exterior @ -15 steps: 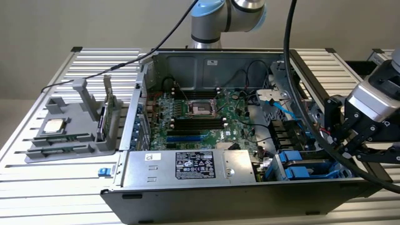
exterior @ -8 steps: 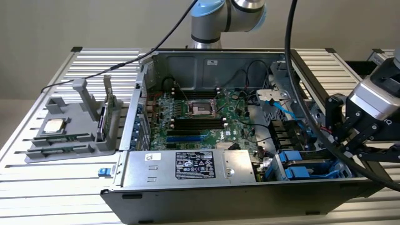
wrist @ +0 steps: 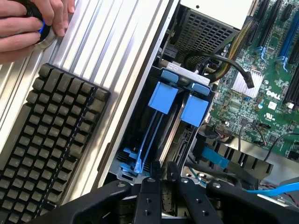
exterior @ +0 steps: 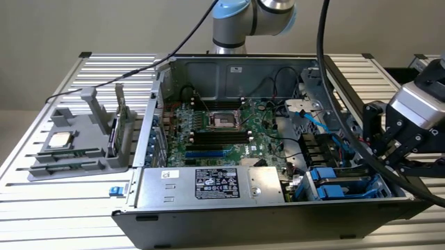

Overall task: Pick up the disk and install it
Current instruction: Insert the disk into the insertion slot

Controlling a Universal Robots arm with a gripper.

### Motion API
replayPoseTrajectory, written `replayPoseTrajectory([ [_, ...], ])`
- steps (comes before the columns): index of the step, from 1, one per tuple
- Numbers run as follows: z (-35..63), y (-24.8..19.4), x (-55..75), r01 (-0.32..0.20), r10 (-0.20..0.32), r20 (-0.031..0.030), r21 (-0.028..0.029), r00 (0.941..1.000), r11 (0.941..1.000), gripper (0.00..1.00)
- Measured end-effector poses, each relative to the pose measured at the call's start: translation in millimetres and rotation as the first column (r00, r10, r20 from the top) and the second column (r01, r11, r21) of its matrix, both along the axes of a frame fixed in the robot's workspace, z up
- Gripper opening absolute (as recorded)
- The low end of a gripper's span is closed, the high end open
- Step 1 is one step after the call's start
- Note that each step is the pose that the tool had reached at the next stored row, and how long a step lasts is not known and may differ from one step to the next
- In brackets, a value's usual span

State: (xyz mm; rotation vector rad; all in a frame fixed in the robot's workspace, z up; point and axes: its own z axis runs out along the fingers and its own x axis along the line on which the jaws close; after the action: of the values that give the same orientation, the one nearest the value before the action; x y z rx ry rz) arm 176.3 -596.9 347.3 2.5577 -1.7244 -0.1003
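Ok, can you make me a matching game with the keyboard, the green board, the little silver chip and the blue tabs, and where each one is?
Things
1. black plastic keyboard
2. flat green circuit board
3. small square silver chip
4. blue rectangular plastic tabs

Places
A. in the grey plastic tray beside the open grey metal computer case
B. in the narrow bay at the case's edge
C. on the ribbed metal table, near a person's hand
D. flat on the case's floor

Pairs: 1-C, 2-D, 3-A, 4-B
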Motion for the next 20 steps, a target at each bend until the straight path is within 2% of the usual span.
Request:
replayPoseTrajectory([
  [6, 0.0, 3.0, -3.5, 0.0, 0.0, -0.0002, 0.0, 1.0, 1.0, 0.18],
  [14, 0.0, 12.6, -8.0, 0.0, 0.0, -0.0003, -0.0032, 1.0, 1.0, 0.18],
  [17, 0.0, 15.0, -9.0, 0.0, 0.0, -0.0005, -0.0081, 1.0, 1.0, 0.18],
  [20, -0.1, 18.2, -11.1, 0.0, 0.0, -0.0009, -0.021, 1.0, 0.9998, 0.18],
])
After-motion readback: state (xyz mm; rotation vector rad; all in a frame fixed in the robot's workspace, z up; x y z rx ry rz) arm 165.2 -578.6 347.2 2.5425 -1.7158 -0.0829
